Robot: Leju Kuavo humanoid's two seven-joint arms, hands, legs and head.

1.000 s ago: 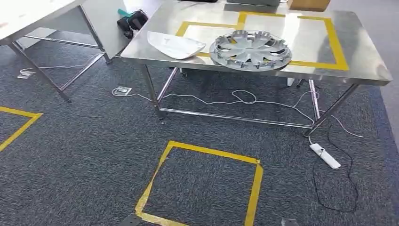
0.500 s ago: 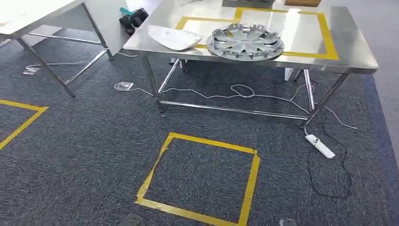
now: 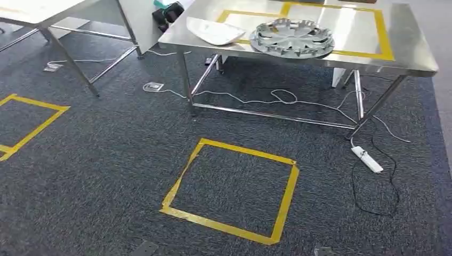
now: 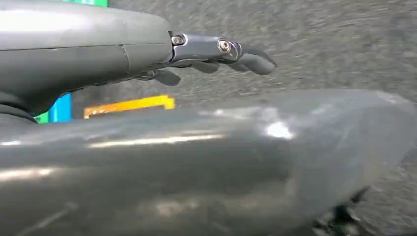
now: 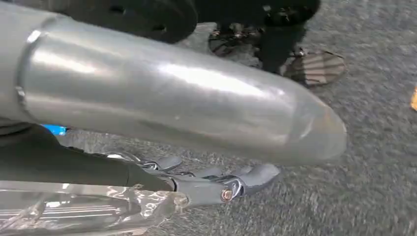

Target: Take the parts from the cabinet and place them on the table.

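Grey carpet [image 3: 106, 176] spreads across the whole floor as I look down through the head camera. On it, ahead of me, a square of yellow tape [image 3: 230, 191] is laid out, and part of another yellow outline [image 3: 29, 125] sits off to my left.

Beyond the square stands a steel bench [image 3: 410, 48] on thin metal legs, with a yellow tape rectangle marked on its top. A second pale bench [image 3: 32, 10] stands to its left, well apart.

On the steel bench lies a silver wheel cover [image 3: 293, 37], flat, overlapping the front line of the tape rectangle. Just beside it, toward the bench's left end, lies a white curved panel [image 3: 213, 31].

Under and around the steel bench, white cables [image 3: 277, 98] trail over the carpet. A white power strip [image 3: 366, 159] lies near the bench's right legs, with a black cord [image 3: 373, 202] looping from it. A dark object [image 3: 168, 13] sits on the floor between the two benches.

My left robot hand [image 4: 216, 54] hangs over the carpet, fingers stretched out and apart, holding nothing. My right robot hand [image 5: 216, 184] also hangs over the carpet with fingers extended and nothing in its grasp; something clear and shiny [image 5: 74, 209] shows next to it, and I cannot tell what it is.
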